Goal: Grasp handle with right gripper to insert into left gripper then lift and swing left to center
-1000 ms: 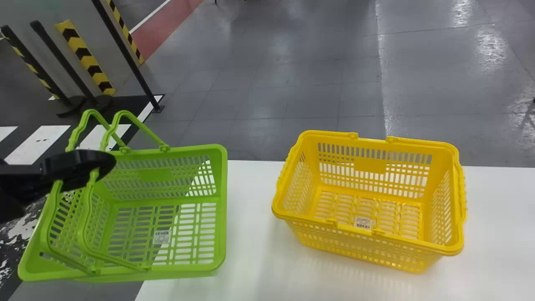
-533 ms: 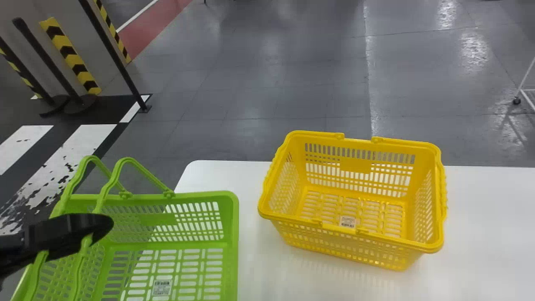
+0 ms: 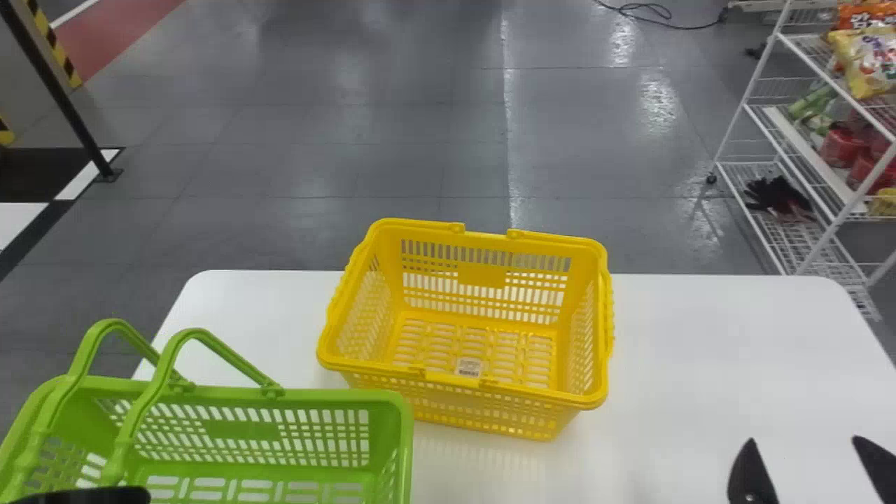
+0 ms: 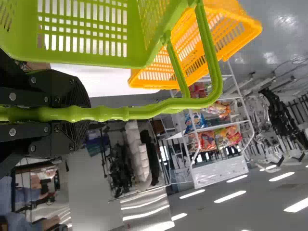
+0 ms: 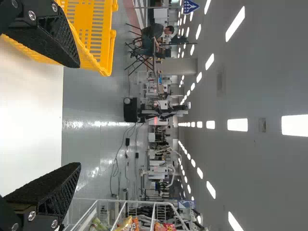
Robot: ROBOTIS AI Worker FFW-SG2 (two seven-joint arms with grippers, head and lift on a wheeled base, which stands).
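Gray floor (image 3: 315, 140) with fine joints and glossy reflections extends beyond a smooth white table (image 3: 700, 336), whose far corners are rounded. Past the right edge stands a white wire rack (image 3: 812, 245) bearing crinkled packets (image 3: 868, 63). The green basket (image 3: 336, 395), of molded plastic with a lattice of slots in walls and floor, is at the near left of the table, partly beyond the left edge; whether it touches the tabletop cannot be told. Its long axis runs left to right, roughly parallel to the far edge, and its mouth faces up. Two bent handles (image 3: 150, 395) arch above it, leaning leftward. The left gripper (image 3: 84, 495) is at the basket's left part; in the left wrist view, its black fingers pinch the ridged green handle grip (image 4: 110, 113). A yellow basket (image 3: 483, 276) stands upright near the middle of the far edge, its right end angled slightly nearer; a pale label (image 3: 469, 367) on its floor is too small to read. Near the near right corner, the right gripper (image 3: 805, 455) has its textured, tapered fingers spread.
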